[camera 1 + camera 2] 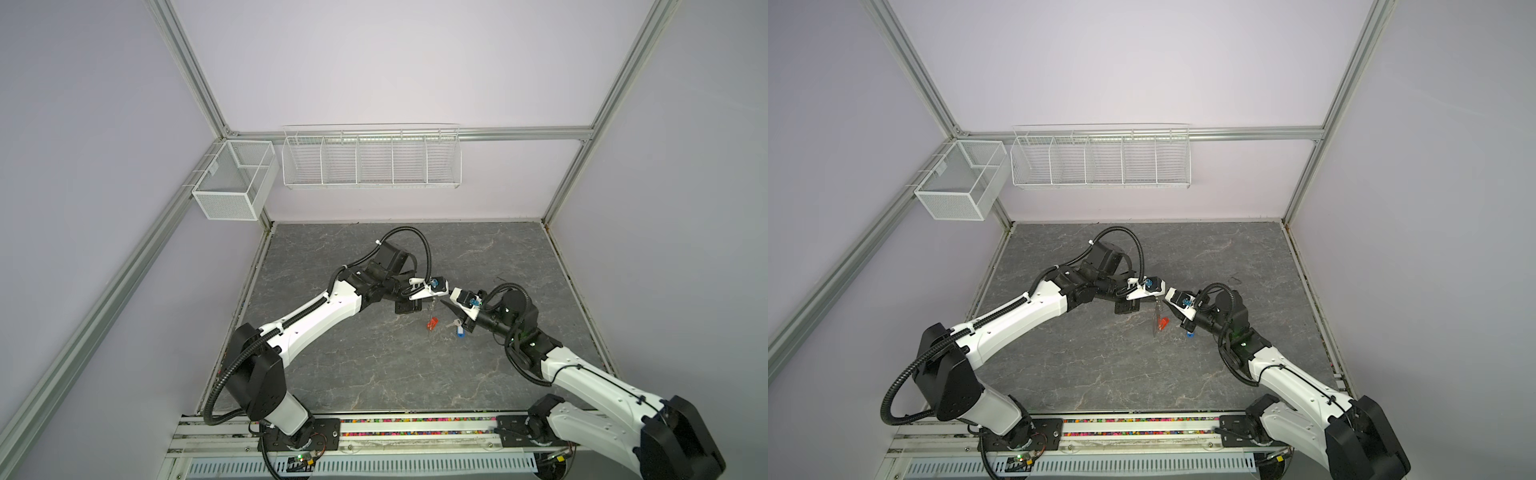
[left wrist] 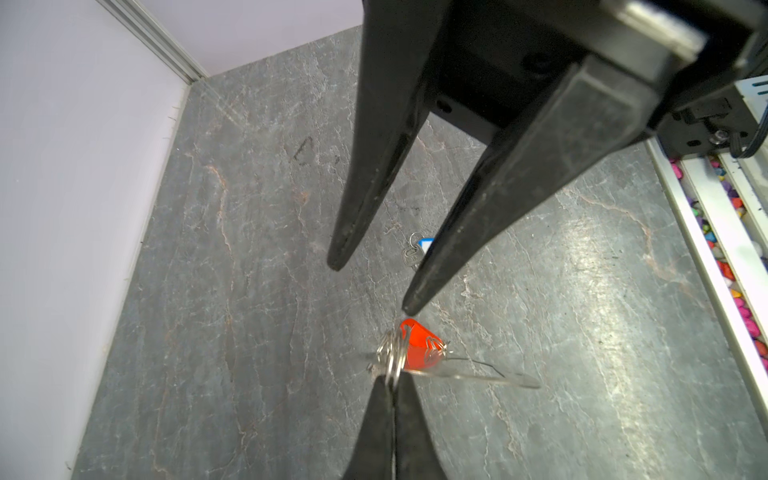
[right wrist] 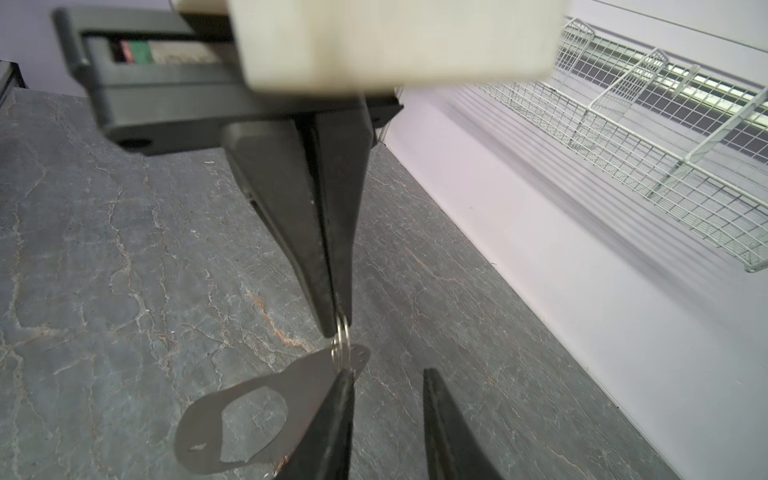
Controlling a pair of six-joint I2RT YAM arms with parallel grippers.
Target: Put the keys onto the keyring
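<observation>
Risks dropping the keyring (image 3: pixel 299 376) from here: pinches only a thin split ring (image 3: pixel 341 332) at the very tips of the left pincer (image 3: pixel 338 324), shut tight on it, and so looks liable to twist loose at any nudge from the right pincer (image 3: pixel 388 374). Risks also snagging the red-tagged key (image 2: pixel 417 347), lying on the tabletop below and only lined up with the rings as seen from the left wrist.

Shows the right pincer apart and holding nothing, one finger (image 3: pixel 332 415) against or just in front of the plate's edge beside the ring; cannot tell which. Hangs the keyring straight below the left pincer, clear of the tabletop (image 3: pixel 124 249), broad face and cutout turned toward the right pincer.

Has the blue-tagged key (image 2: pixel 411 254) lying flat on the tabletop, well below the right pincer, glimpsed between its spread fingers from the left wrist, apart from both pincers. Probably calls for a descent past the dangling plate to fetch it, with a brush against the plate the likeliest cause of a lost grip.
</observation>
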